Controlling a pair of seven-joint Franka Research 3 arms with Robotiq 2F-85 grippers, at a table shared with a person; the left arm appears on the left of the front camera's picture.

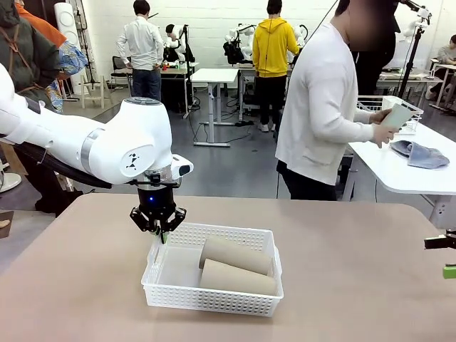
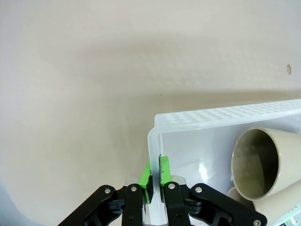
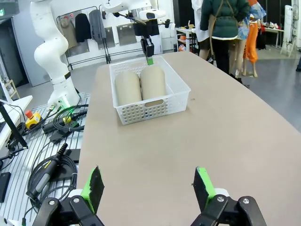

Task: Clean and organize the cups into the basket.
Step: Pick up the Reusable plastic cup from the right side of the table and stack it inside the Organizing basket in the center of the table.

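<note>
Kraft cups (image 1: 235, 255) in basket (image 1: 214, 302) — left claw (image 1: 162, 234) on rim, right claw (image 1: 440, 256) half off-frame

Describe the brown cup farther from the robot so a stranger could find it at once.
On the tan table sits a white lattice basket, its left end pinched by the left hand. Two brown cups lie side by side inside; the far cup is the one on the person's side, behind the near cup.
</note>
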